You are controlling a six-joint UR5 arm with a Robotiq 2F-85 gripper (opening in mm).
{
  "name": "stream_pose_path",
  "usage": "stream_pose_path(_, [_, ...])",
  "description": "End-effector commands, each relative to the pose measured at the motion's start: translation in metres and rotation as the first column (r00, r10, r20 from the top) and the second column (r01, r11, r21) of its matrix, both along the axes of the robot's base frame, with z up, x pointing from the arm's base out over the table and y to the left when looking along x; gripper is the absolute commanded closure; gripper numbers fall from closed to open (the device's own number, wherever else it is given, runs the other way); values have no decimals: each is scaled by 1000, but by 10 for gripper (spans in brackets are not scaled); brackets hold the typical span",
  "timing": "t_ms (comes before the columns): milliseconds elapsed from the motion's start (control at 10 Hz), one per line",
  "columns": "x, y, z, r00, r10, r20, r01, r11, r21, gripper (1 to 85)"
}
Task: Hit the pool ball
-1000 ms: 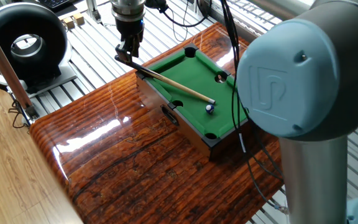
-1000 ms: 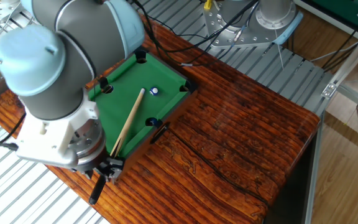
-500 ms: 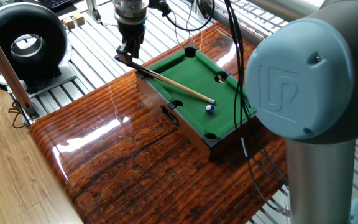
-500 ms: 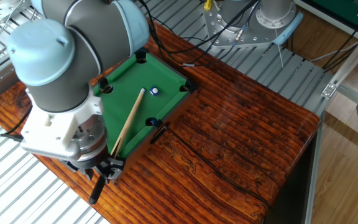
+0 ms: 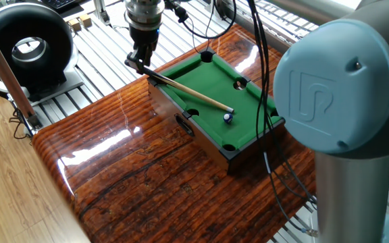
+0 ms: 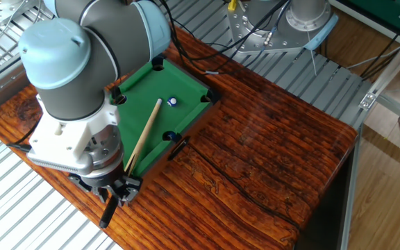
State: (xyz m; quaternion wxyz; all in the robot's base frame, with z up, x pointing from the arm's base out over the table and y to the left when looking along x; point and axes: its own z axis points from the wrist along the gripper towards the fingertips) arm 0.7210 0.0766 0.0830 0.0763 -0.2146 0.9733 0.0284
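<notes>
The pool ball [image 5: 227,117], tiny, dark blue with a white patch, lies on the green felt of the small pool table [image 5: 248,128]. It also shows in the other fixed view [image 6: 172,101]. A thin wooden cue [image 5: 188,92] lies slanted over the felt, its pale tip just beside the ball. My gripper [image 5: 139,59] is shut on the cue's dark butt end, off the table's far corner. In the other fixed view the gripper [image 6: 119,192] sits under the arm's wrist, holding the cue [image 6: 144,134].
The pool table [image 6: 134,87] stands on a glossy striped wooden board [image 5: 134,162]. A black round device [image 5: 27,47] sits at the back left. Black cables [image 5: 265,155] hang beside the pool table. The arm's large grey joint [image 5: 346,88] fills the right foreground.
The arm's big joints have shifted slightly in both views. The cue tip stays beside the ball, and the ball has not moved.
</notes>
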Motion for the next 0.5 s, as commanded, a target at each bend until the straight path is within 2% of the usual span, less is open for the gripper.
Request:
stream_pose_path(0, [0,1,0,1000,-20,5,20,1000,12,527])
stream_pose_path(200, [0,1,-1,1000,-29,5,29,1000,9,567])
stream_pose_path(400, [0,1,-1,999,-40,3,40,999,7,647])
